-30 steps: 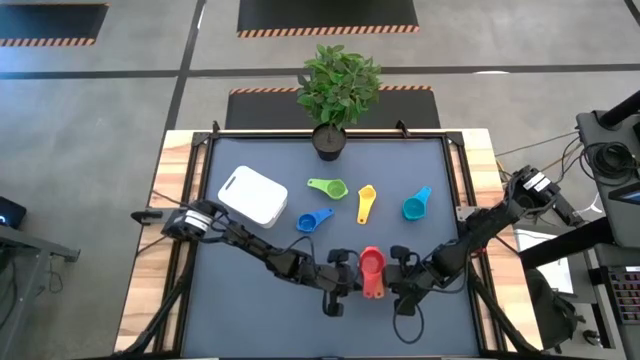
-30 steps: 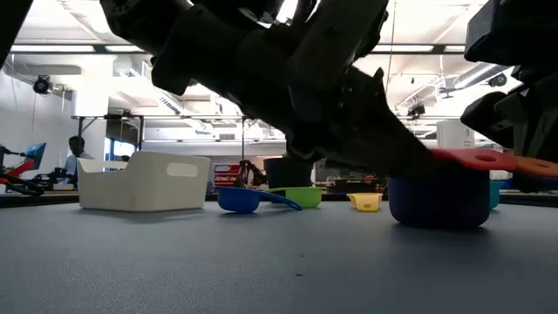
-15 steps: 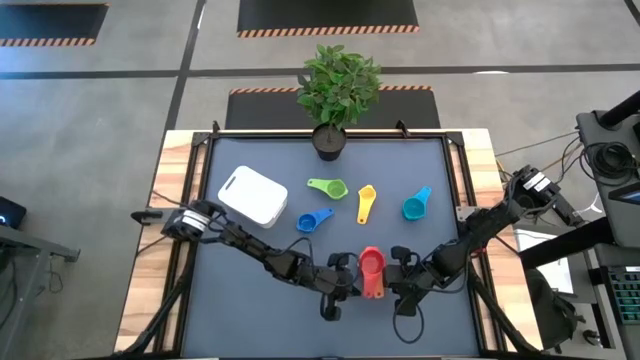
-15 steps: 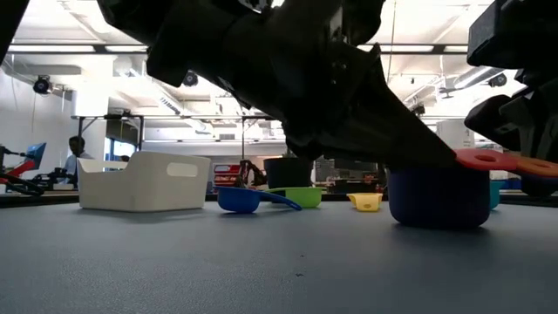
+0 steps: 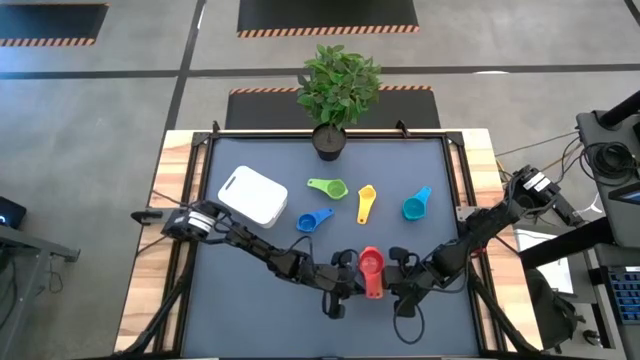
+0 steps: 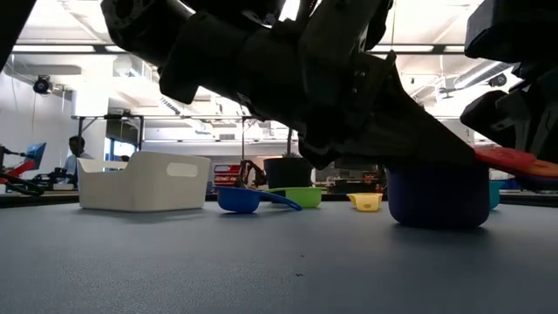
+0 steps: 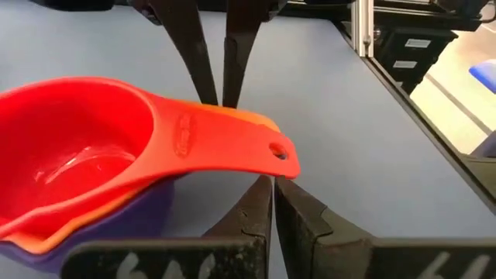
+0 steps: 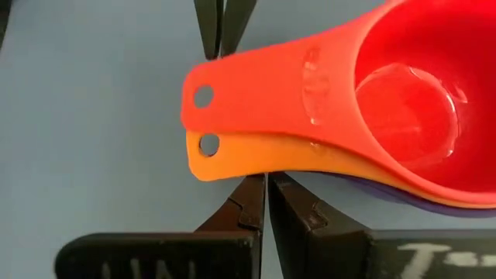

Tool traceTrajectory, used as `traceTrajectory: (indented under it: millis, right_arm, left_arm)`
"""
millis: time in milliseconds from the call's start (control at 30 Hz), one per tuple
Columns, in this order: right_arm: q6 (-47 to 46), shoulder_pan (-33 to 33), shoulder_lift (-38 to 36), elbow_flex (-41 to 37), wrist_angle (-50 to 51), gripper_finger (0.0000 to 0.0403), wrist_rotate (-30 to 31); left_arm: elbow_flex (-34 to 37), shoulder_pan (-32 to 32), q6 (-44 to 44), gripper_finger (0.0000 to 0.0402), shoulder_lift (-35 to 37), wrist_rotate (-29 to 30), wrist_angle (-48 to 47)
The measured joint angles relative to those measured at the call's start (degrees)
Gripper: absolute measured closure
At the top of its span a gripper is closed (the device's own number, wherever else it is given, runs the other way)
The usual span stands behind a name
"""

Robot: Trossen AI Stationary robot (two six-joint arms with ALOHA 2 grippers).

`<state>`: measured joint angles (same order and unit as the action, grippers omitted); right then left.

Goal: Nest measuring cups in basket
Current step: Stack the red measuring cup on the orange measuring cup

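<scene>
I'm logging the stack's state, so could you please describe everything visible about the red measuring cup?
The red measuring cup is glossy plastic, with a round empty bowl and a short flat handle with a hanging hole. It sits upright, nested in an orange cup, itself inside a purple one, near the table's front edge between the two shut grippers. Handles are slightly fanned apart.
</scene>
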<state>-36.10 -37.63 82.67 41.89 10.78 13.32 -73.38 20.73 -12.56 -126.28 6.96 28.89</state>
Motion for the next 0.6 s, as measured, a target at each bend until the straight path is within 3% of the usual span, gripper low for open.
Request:
traceTrajectory:
  millis: [600]
  right_arm:
    - [-0.58, 0.06, -0.56, 0.00, 0.54, 0.0394, -0.26]
  left_arm:
    - [-0.01, 0.13, -0.63, 0.0402, -0.28, 0.02, 1.40]
